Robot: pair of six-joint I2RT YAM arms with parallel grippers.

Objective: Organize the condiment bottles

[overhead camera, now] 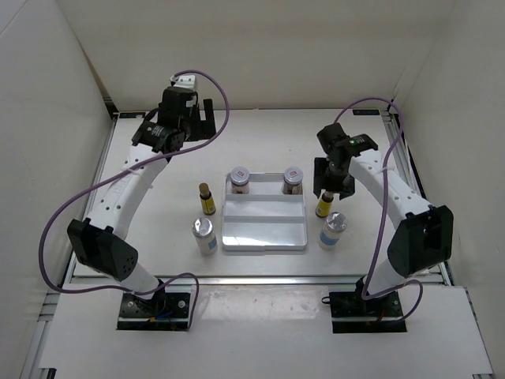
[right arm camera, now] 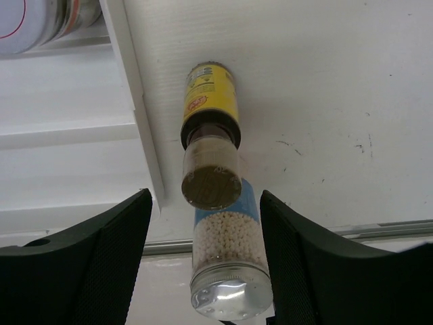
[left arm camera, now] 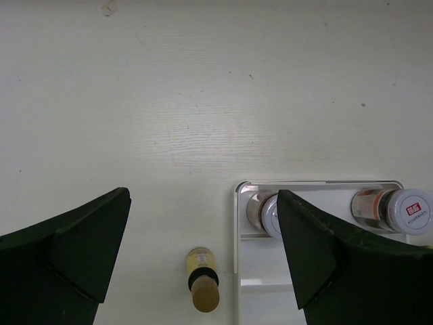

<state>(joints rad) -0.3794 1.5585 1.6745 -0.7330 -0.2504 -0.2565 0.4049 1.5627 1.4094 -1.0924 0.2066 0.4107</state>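
Just beside the right edge of the white tray (overhead camera: 264,233), the right gripper (right arm camera: 204,196) is hovering over a slim yellow bottle (right arm camera: 208,101), its jaws standing apart on either side of the tan cap (right arm camera: 211,183) without touching it. That bottle is standing upright on the desk (overhead camera: 260,142), with a white-blue bottle (right arm camera: 226,250) close to it, toward the tray's near right corner. It is likely to be light, stiff and smooth-sided, and being tall and narrow it is probably going to tip at a sideways knock, so a square pinch across the cap or the neck just under it looks safest (the round body may be slipping otherwise). The right arm is bending at the elbow with its wrist pointing down over the bottle. The left arm is reaching out past the tray's far left corner, and the left gripper (left arm camera: 203,196) is gaping wide and carrying nothing. Two brownish jars (overhead camera: 239,180) are sitting in the tray's far compartment; a second yellow bottle (overhead camera: 207,199) and a second white-blue bottle (overhead camera: 204,235) are standing beside its left edge.
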